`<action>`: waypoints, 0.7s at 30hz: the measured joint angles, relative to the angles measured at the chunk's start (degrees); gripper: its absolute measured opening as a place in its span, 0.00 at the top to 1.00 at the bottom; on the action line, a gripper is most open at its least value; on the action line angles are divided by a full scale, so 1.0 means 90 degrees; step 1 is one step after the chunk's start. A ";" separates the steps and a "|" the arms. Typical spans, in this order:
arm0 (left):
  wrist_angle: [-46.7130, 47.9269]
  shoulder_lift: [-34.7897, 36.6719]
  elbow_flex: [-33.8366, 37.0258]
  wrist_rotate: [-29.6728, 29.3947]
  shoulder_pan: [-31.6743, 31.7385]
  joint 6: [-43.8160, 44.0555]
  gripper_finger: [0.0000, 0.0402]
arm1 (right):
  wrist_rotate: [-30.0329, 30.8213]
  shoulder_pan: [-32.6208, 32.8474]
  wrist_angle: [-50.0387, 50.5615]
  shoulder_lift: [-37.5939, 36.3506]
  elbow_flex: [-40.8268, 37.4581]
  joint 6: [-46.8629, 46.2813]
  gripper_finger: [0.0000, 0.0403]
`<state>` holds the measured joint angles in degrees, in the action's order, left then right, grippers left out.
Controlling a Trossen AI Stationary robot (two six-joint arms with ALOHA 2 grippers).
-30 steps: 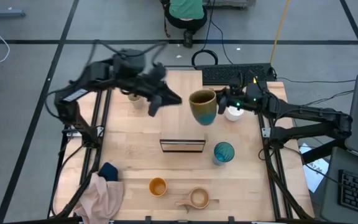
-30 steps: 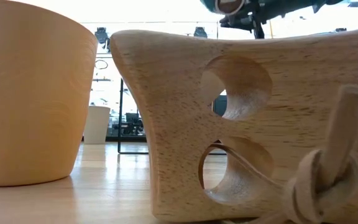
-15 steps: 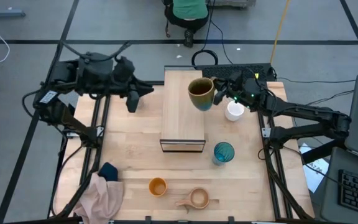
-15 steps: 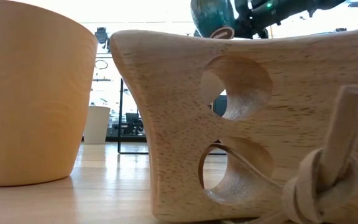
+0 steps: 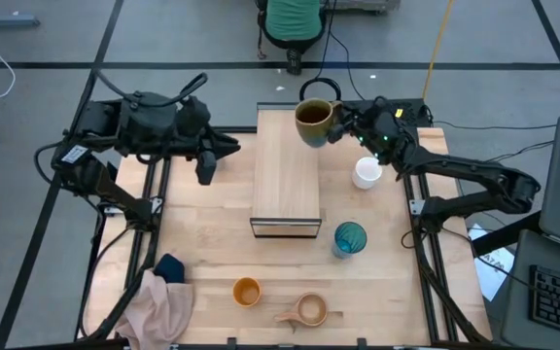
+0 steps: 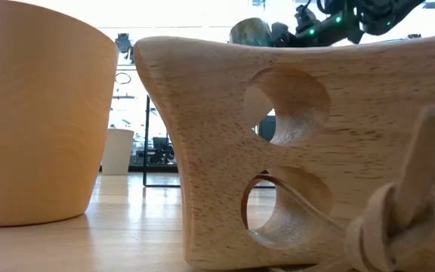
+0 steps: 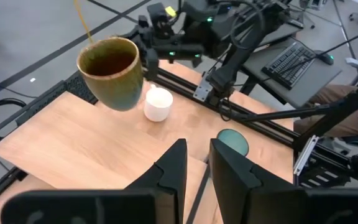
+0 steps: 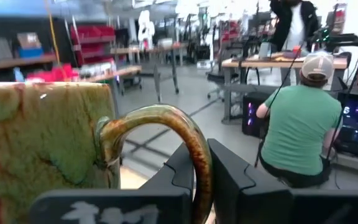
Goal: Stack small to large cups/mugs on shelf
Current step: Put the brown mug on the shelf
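The olive-brown mug (image 5: pixel 313 122) hangs over the far right corner of the light-wood shelf (image 5: pixel 286 180), with my right gripper (image 5: pixel 339 124) shut on it. It also shows in the left wrist view as the mug (image 7: pixel 112 71). My left gripper (image 5: pixel 205 171) hovers left of the shelf, its fingers a narrow gap apart with nothing between them (image 7: pixel 198 152). On the tabletop stand the white mug (image 5: pixel 367 173), the teal tumbler (image 5: pixel 349 238), the orange cup (image 5: pixel 247 292) and the wooden handled cup (image 5: pixel 309 311). My right gripper pinches the mug's curved handle (image 8: pixel 191 146) between its two fingers. The fingers come about level from the table's right side, across the handle. The mug is lifted clear of the shelf, mouth up and slightly tilted, its body away from the gripper.
A keyboard (image 5: pixel 369 114) lies at the table's far edge. A pink and dark cloth (image 5: pixel 161 297) sits at the near left corner. A person in a green shirt (image 8: pixel 300 134) sits beyond the far edge. The wooden cup's handle (image 6: pixel 316 151) fills the low view.
My right gripper has carried the mug toward the table's far edge and turned it from more tilted to nearly upright. My left gripper has drawn back from over the shelf toward the table's left edge.
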<state>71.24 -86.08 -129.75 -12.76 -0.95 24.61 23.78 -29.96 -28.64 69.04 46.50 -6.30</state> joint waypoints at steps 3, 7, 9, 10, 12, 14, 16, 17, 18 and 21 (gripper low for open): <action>-0.0055 0.0000 0.0000 -0.0031 0.0000 0.0029 0.83 | -0.0157 -0.0255 -0.0410 0.0129 -0.0202 -0.0220 0.96; -0.0098 0.0000 0.0000 -0.0028 0.0000 0.0095 0.83 | -0.0340 -0.0476 -0.0901 0.0392 -0.0503 -0.0407 0.96; -0.0104 0.0000 0.0000 -0.0029 0.0000 0.0106 0.83 | -0.0503 -0.0525 -0.1296 0.0564 -0.0599 -0.0447 0.96; -0.0109 0.0000 0.0000 -0.0029 0.0000 0.0106 0.83 | -0.0521 -0.0541 -0.1402 0.0656 -0.0618 -0.0456 0.96; -0.0120 0.0000 0.0000 -0.0029 0.0000 0.0112 0.83 | -0.0650 -0.0546 -0.1516 0.0809 -0.0629 -0.0396 0.96; -0.0121 0.0000 0.0000 -0.0029 0.0000 0.0132 0.83 | -0.0766 -0.0579 -0.1782 0.1020 -0.0631 -0.0359 0.96; -0.0121 0.0000 0.0000 -0.0029 0.0000 0.0160 0.83 | -0.0913 -0.0612 -0.2031 0.1186 -0.0631 -0.0238 0.96; -0.0121 0.0000 0.0000 -0.0029 0.0000 0.0168 0.83 | -0.0991 -0.0636 -0.2155 0.1269 -0.0631 -0.0203 0.96; -0.0121 0.0000 0.0000 -0.0029 0.0000 0.0180 0.83 | -0.1008 -0.0650 -0.2220 0.1340 -0.0631 -0.0176 0.96; -0.0119 0.0000 0.0000 -0.0017 0.0000 0.0255 0.83 | -0.1031 -0.0699 -0.2436 0.1557 -0.0631 -0.0124 0.96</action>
<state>70.17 -86.08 -129.75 -12.91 -0.95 26.90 14.50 -36.25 -50.57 83.06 40.82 -7.42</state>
